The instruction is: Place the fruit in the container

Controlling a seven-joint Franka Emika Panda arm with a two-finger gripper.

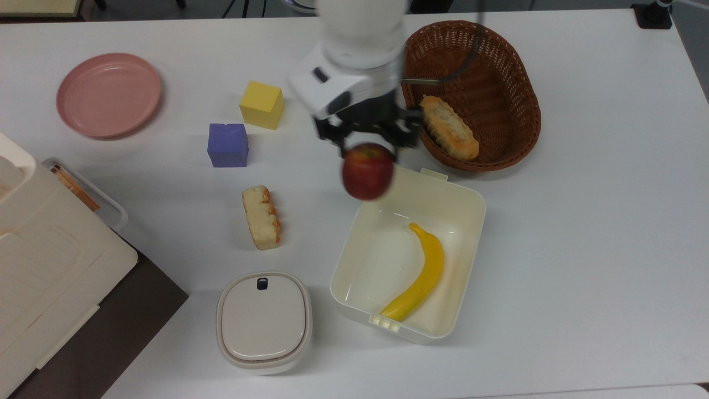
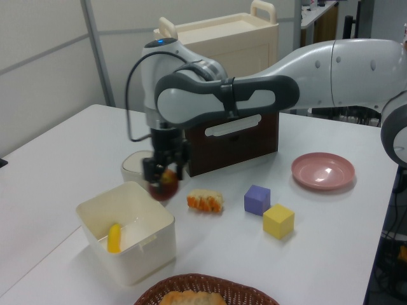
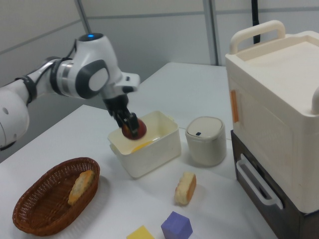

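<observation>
A white counter (image 1: 581,233) in an office-like room carries everything, with a cream cabinet at one edge.

The apple (image 1: 367,170) hangs in the air, clamped between the fingers of the tool (image 1: 367,145), which grips it from above. In the top view it overlaps the container (image 1: 464,191) at the corner nearest the wicker basket (image 1: 498,61); the left view (image 2: 164,180) shows it above and just past the container's (image 2: 156,238) far wall, not yet over the middle of the opening. The right view puts the apple (image 3: 133,130) well above the container's (image 3: 154,149) rim, over its near edge.

A yellow banana (image 1: 421,274) already lies on the container's floor, its long axis running from the centre toward the corner away from the apple, so the bare floor sits on the apple's side. Judging from that, the coming move is the release of the apple into the container, beside the banana.
</observation>
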